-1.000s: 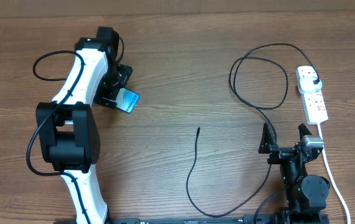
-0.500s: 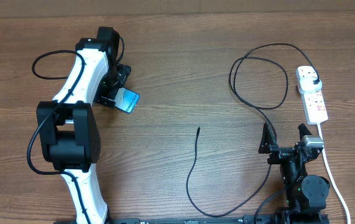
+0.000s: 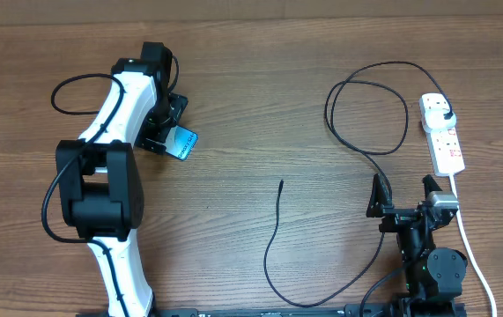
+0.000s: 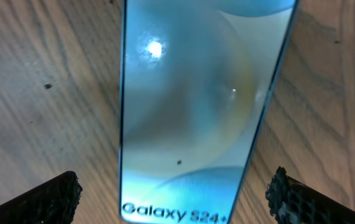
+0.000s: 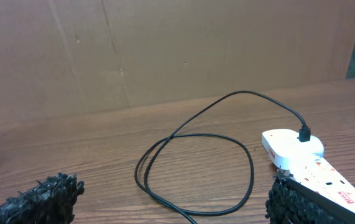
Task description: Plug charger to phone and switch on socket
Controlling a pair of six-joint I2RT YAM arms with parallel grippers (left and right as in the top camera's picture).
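Our left arm (image 3: 110,123), white shell with black joints, reaches up the left side of the brown wooden table (image 3: 233,88) and bends at the wrist so the left gripper (image 3: 165,128) points down over the slim, glowing blue-white smartphone (image 4: 189,93). From the left wrist we see the fingers (image 4: 46,199) spread wide. The phone lies flat between them, and bare wood shows on both sides, so nothing is gripped. The phone's long edges run straight away from the fingertips, leaving room on either flank. Our right arm sits folded low at the near right edge. The right gripper (image 3: 403,198) is also wide open and empty, aimed level across the table toward a brown cardboard wall (image 5: 165,50). Ahead of those fingers the long thin black charger cable (image 3: 277,216) loops on the wood. Its white plug (image 5: 304,132) sits in the narrow white power strip (image 3: 445,136) just beyond the right-hand finger. The cable's small connector tip (image 3: 281,184) lies on open wood, well apart from both grippers and from the phone.
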